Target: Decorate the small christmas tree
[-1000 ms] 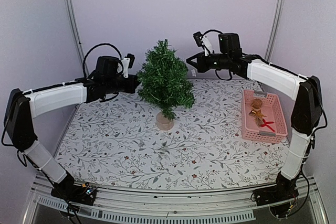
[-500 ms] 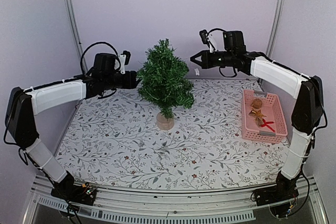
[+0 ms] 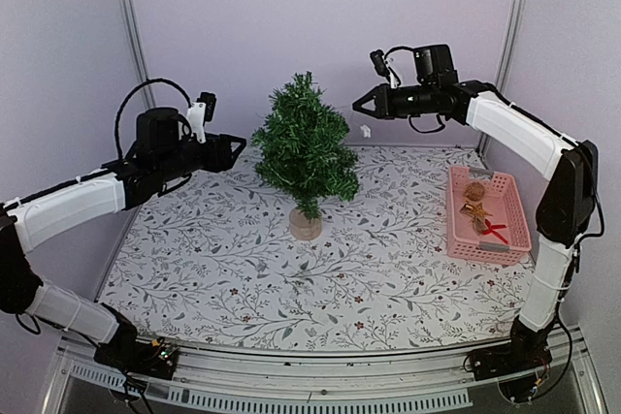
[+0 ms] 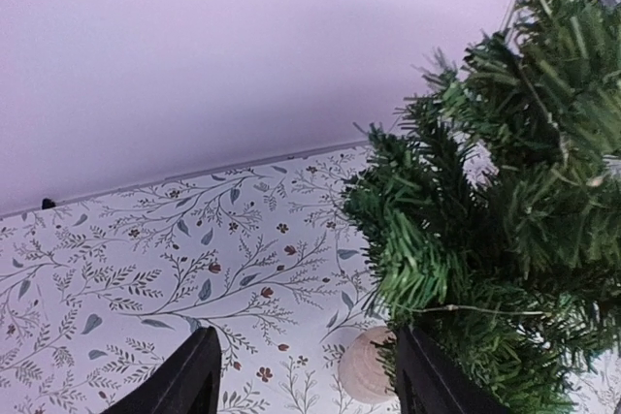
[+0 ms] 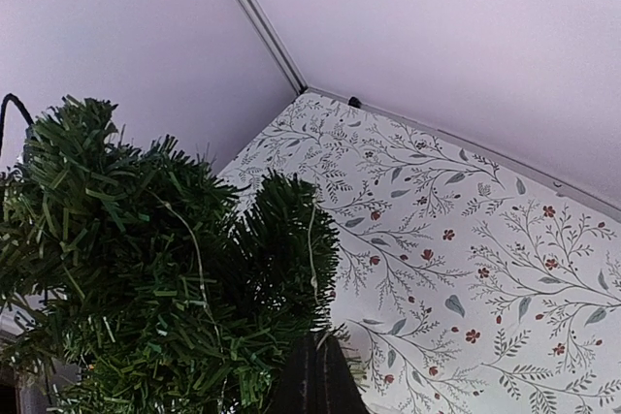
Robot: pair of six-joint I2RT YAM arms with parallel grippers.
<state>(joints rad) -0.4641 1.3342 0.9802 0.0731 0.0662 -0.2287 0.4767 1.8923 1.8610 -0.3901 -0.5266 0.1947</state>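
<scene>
Lilac walls [image 3: 291, 16] back the leaf-printed table [image 3: 233, 278] — small christmas tree [image 3: 306, 147] atop.

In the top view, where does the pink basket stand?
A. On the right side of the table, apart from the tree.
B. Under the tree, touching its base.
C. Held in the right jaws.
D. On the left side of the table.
A: the pink basket stands by the right edge of the table, with bare cloth between it and the small christmas tree.
</scene>
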